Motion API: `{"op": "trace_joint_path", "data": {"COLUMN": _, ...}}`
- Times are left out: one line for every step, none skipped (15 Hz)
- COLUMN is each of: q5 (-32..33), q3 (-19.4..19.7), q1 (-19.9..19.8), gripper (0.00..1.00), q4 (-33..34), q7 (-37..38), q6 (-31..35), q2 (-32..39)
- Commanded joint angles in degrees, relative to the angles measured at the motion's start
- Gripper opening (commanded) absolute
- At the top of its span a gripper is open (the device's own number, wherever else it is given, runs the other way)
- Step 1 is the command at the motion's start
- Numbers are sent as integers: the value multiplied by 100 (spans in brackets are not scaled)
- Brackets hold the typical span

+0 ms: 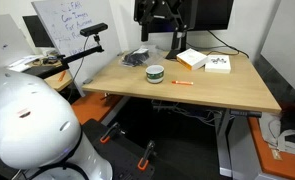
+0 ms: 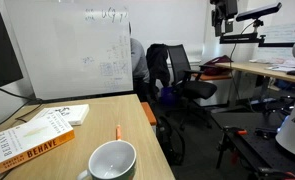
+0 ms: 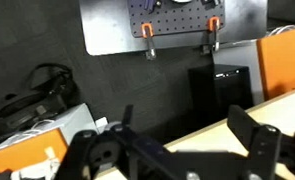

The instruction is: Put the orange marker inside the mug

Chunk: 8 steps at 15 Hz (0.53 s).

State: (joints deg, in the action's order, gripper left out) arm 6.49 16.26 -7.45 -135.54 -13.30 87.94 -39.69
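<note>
The white mug (image 1: pixel 155 72) with a dark green band stands upright near the middle of the wooden table (image 1: pixel 227 92). In an exterior view it sits close to the camera (image 2: pixel 112 160), and nothing shows inside it. The orange marker (image 1: pixel 181 83) lies flat on the table just beside the mug, apart from it, and also shows in an exterior view (image 2: pixel 118 132). My gripper (image 3: pixel 184 132) shows in the wrist view and at the top of the exterior views. Its two dark fingers are spread wide with nothing between them, over the table edge (image 3: pixel 287 100) and dark floor. Mug and marker are out of the wrist view.
Two white books (image 1: pixel 192 58) (image 1: pixel 219 64) lie behind the marker, and one also shows in an exterior view (image 2: pixel 37 130). A dark bundle (image 1: pixel 137 57) and a monitor (image 1: pixel 187 12) are at the table's back. The white robot body (image 1: pixel 27 130) fills the near corner. An office chair (image 2: pixel 172 70) stands beyond the table.
</note>
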Motion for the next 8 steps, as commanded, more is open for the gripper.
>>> {"op": "trace_joint_path", "data": {"q5": -23, "q3": -37, "q1": -51, "gripper": 100, "q4": 13, "q7": -28, "q6": -9, "q2": 16}}
{"op": "trace_joint_path", "data": {"q5": -23, "q3": -37, "q1": -51, "gripper": 100, "q4": 13, "q7": -28, "q6": -9, "q2": 16}}
{"op": "trace_joint_path", "data": {"q5": -23, "q3": -37, "q1": -51, "gripper": 100, "q4": 13, "q7": -28, "q6": -9, "q2": 16}}
{"op": "trace_joint_path", "data": {"q5": -23, "q3": -37, "q1": -51, "gripper": 100, "q4": 13, "q7": -28, "q6": -9, "q2": 16}}
{"op": "trace_joint_path", "data": {"q5": -23, "q3": -37, "q1": -51, "gripper": 100, "q4": 13, "q7": -28, "q6": -9, "q2": 16}}
{"op": "trace_joint_path", "data": {"q5": -45, "q3": -62, "q1": -57, "gripper": 100, "q4": -10, "q7": 76, "q6": 104, "q2": 80}}
{"op": "trace_joint_path", "data": {"q5": -97, "q3": -112, "q1": -55, "gripper": 100, "q4": -13, "q7": 246, "q6": 202, "q2": 226}}
{"op": "trace_joint_path", "data": {"q5": -116, "q3": -174, "q1": -49, "gripper": 100, "q4": -52, "q7": 385, "q6": 401, "q2": 315}}
